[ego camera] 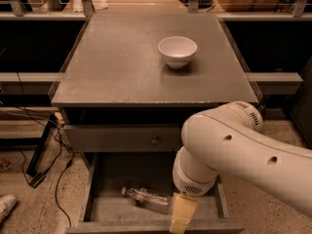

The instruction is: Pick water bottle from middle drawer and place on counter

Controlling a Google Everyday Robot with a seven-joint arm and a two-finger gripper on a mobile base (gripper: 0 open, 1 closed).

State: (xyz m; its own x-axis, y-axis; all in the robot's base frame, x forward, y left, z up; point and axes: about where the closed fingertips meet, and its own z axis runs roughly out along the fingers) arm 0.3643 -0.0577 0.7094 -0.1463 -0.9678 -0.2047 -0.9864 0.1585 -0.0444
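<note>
The small clear plastic water bottle with a reddish label band [146, 199] lies on its side on the flat bottom of the open grey wooden middle drawer [114, 172], towards the front wall, with its cap pointing to the left. The pale yellowish gripper [179, 220] hangs down from the thick white arm [234, 150] into the drawer, just beside the right end of the bottle. How far the gripper is open I cannot tell, and it does not seem to hold anything. I judge that the step in hand is the reach for the bottle; the grasp is not yet done. The next move calls for bringing the gripper over the bottle's body and closing gently on the thin plastic. The broad grey counter [117, 62] above carries only a white round bowl [177, 50].
</note>
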